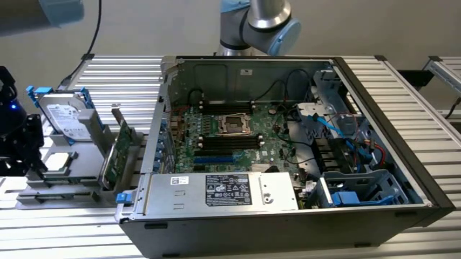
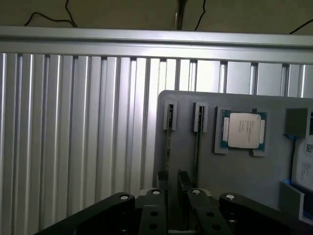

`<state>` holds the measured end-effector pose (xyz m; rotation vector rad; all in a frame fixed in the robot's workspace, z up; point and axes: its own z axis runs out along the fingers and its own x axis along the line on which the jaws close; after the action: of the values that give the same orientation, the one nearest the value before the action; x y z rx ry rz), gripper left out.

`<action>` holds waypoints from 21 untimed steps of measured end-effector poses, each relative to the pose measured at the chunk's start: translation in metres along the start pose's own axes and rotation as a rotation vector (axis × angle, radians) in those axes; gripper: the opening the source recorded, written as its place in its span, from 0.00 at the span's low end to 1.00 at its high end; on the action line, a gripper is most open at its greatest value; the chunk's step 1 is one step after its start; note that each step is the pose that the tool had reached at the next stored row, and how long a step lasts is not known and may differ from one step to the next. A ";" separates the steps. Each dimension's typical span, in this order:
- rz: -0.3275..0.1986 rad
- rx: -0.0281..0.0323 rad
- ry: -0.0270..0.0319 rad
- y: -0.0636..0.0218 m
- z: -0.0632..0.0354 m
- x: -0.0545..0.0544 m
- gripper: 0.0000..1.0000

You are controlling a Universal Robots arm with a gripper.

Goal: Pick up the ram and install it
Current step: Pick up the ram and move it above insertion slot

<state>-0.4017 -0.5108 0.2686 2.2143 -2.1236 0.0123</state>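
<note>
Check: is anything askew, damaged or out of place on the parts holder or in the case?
Nothing stands out. The ram and a second stick stand straight in their slots on the grey holder, the processor chip sits square in its recess, and the gripper hangs open astride the ram. The open case looks orderly.

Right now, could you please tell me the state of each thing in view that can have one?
hand, open, at one end of the ram
ram, on edge in its slot of the holder, not lifted
second stick, on edge in the next slot
processor chip, flat in its recess
computer case, side open, motherboard exposed
hard drive, upright
</note>
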 end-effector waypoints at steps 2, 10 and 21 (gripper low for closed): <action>-0.003 0.0001 0.0001 -0.0002 0.0037 0.000 0.24; -0.022 0.0012 0.0011 -0.0008 0.0183 0.001 0.25; -0.041 0.0024 0.0019 -0.0032 0.0382 0.000 0.31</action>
<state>-0.4002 -0.5129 0.2304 2.2576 -2.0779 0.0146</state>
